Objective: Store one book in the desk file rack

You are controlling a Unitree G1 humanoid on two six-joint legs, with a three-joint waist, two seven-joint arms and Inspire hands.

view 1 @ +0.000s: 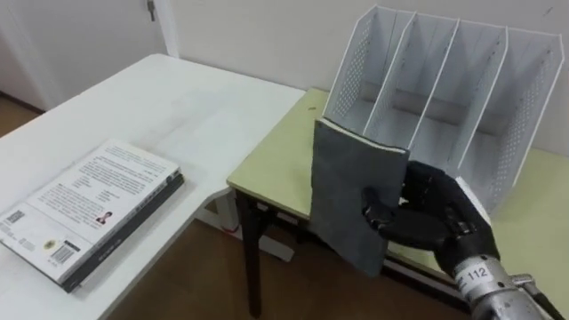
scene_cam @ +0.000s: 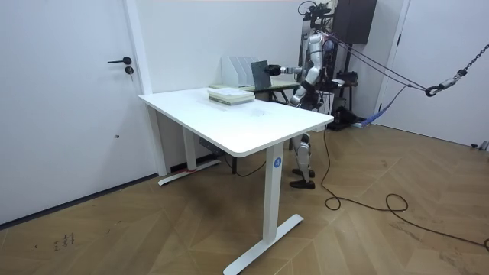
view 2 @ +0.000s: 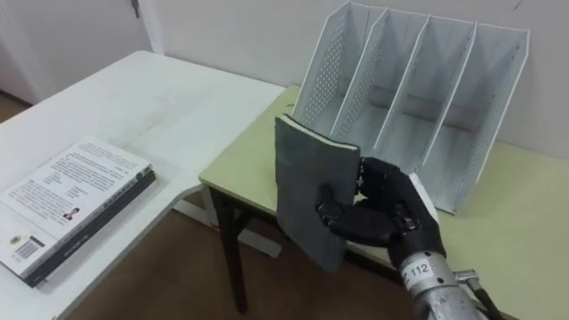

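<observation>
In the left eye view, the right hand (view 1: 425, 220) is curled round the right edge of the dark book (view 1: 348, 187). It pinches the book upright, probably so it can enter a slot of the file rack (view 1: 444, 84) edge-first. The book hangs over the yellow-green desk (view 1: 276, 156), just short of the rack's left compartment. A spare book (view 1: 93, 209) lies flat on the white table (view 1: 196, 102) to the left.

In the room view, the robot stands beyond that table with its arm stretched toward the rack. The left hand (scene_cam: 295, 98) hangs low.

In the right eye view, I cannot tell whether the book touches the rack.
</observation>
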